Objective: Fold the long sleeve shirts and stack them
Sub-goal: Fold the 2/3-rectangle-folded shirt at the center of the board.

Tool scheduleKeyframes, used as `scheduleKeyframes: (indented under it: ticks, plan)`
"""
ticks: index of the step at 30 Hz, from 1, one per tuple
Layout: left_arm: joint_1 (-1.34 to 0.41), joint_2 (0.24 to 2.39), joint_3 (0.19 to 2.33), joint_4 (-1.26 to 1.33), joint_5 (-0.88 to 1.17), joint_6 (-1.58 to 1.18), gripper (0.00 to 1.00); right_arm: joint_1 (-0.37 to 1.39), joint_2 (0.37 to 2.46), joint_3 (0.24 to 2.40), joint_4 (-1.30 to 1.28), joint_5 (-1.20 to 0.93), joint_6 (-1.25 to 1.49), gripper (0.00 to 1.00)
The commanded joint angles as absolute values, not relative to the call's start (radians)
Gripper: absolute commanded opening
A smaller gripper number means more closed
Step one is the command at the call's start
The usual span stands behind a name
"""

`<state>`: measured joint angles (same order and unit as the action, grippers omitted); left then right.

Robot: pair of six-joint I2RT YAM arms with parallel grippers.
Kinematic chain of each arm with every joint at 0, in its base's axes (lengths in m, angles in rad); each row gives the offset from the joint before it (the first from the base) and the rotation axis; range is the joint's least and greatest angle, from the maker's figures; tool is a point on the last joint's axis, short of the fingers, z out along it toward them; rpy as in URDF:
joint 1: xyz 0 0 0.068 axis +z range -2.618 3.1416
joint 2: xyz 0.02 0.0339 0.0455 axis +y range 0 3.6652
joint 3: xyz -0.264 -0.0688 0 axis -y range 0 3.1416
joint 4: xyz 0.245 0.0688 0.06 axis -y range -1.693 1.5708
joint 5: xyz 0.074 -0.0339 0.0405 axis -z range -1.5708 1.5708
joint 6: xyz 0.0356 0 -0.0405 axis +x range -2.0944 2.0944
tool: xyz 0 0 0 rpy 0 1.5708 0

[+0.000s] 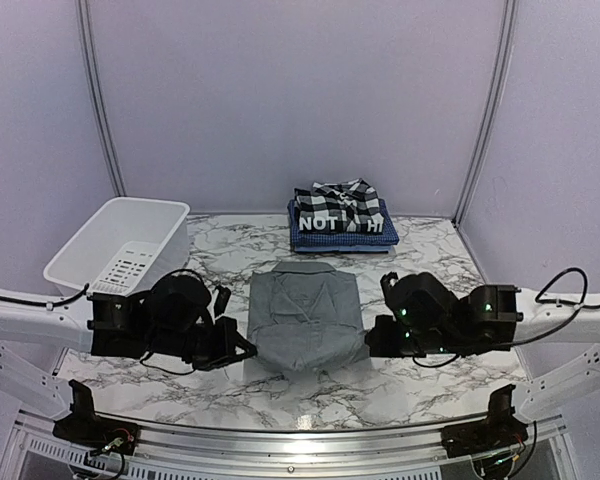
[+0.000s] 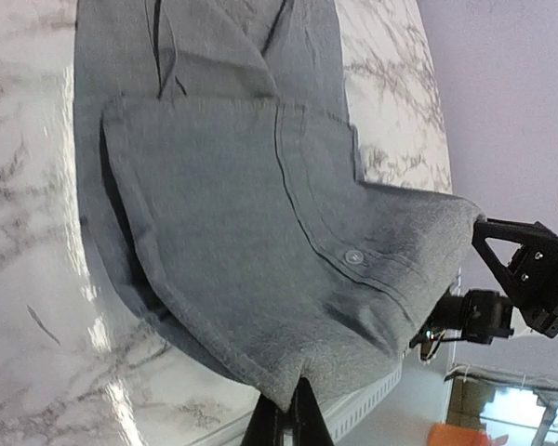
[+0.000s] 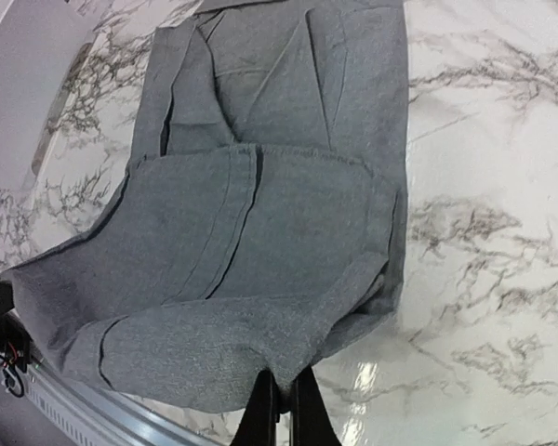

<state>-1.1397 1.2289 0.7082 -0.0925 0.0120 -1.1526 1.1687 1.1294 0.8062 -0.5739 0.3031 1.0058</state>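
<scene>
Top external view is showing the grey shirt (image 1: 305,315) lying mid-table (image 1: 430,270), collar at the far end, sides folded in, near hem bunching upward. The left gripper (image 2: 293,420) and right gripper (image 3: 284,409) are each pinching that hem tight at a near corner. Behind it, the plaid shirt (image 1: 340,198) is sitting on the black shirt (image 1: 325,223) and the blue shirt (image 1: 340,241), hiding part of the white lettering. The arm is cutting off the near corner of the tub (image 1: 120,240).

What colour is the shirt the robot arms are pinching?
The shirt is plain grey, clearest in the right wrist view.
</scene>
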Motion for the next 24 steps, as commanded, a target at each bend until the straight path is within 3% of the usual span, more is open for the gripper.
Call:
scheduleKeyframes:
  ticks: [1,8,16,20,24]
  plan:
    - [-0.956,1.312,0.830,-0.166,0.092,-0.958,0.00,0.928,1.219,0.900,-0.460,0.224,0.716,0.00]
    - [-0.649,1.695,1.161,-0.135,0.237,-0.758,0.00,0.598,1.644,1.152,-0.251,0.052,0.483,0.00]
    - [-0.509,2.158,1.481,-0.081,0.363,-0.698,0.00,0.483,2.143,1.507,-0.185,-0.045,0.431,0.00]
    - [-0.510,2.211,1.499,-0.055,0.386,-0.717,0.00,0.482,2.201,1.511,-0.190,-0.069,0.447,0.00]
    - [-0.528,2.132,1.334,0.073,0.398,-0.776,0.00,0.487,2.090,1.293,-0.108,-0.084,0.490,0.00]
